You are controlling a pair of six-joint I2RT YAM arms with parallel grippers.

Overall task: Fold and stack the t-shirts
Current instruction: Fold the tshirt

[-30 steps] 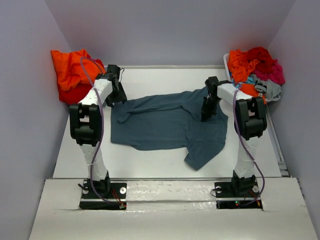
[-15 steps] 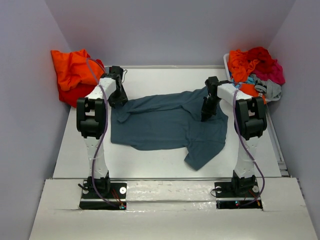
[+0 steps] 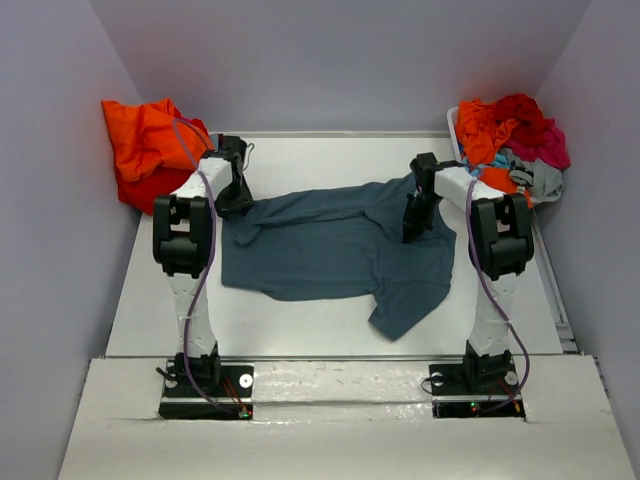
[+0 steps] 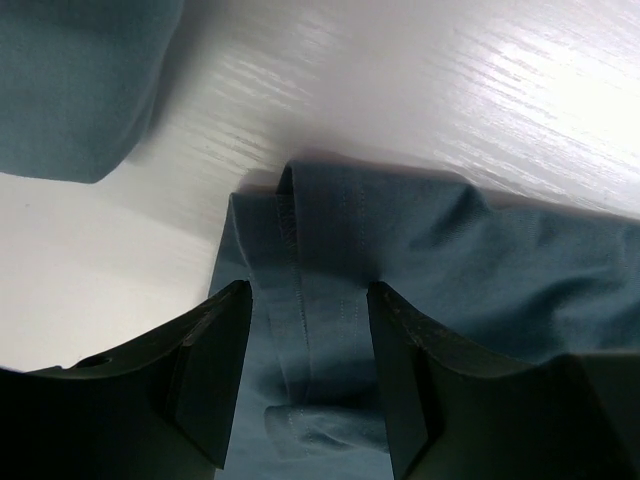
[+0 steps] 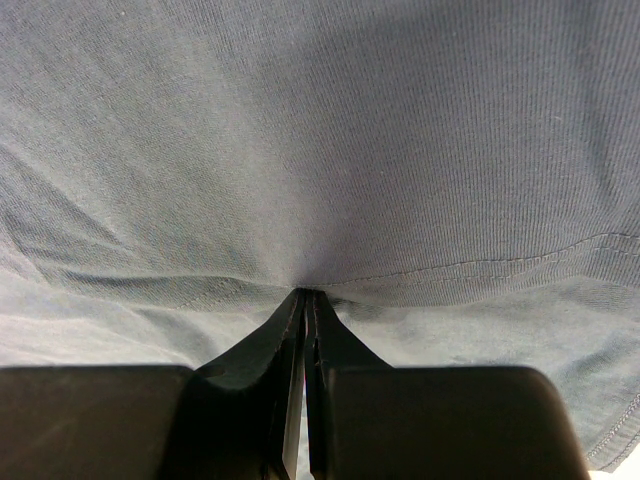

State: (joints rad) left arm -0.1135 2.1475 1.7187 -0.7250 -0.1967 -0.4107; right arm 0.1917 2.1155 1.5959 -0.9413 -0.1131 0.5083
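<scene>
Across a white, faintly grained table (image 3: 300,150) walled in pale lilac, a soft, rumpled slate-blue t-shirt (image 3: 330,245) lay spread at the centre, orange shirts (image 3: 145,140) heaped far left. Bent low, the left gripper (image 4: 308,295) stood open astride its stitched hem; the right gripper (image 5: 304,296) pinched its fine-knit cloth, fingers closed.
</scene>
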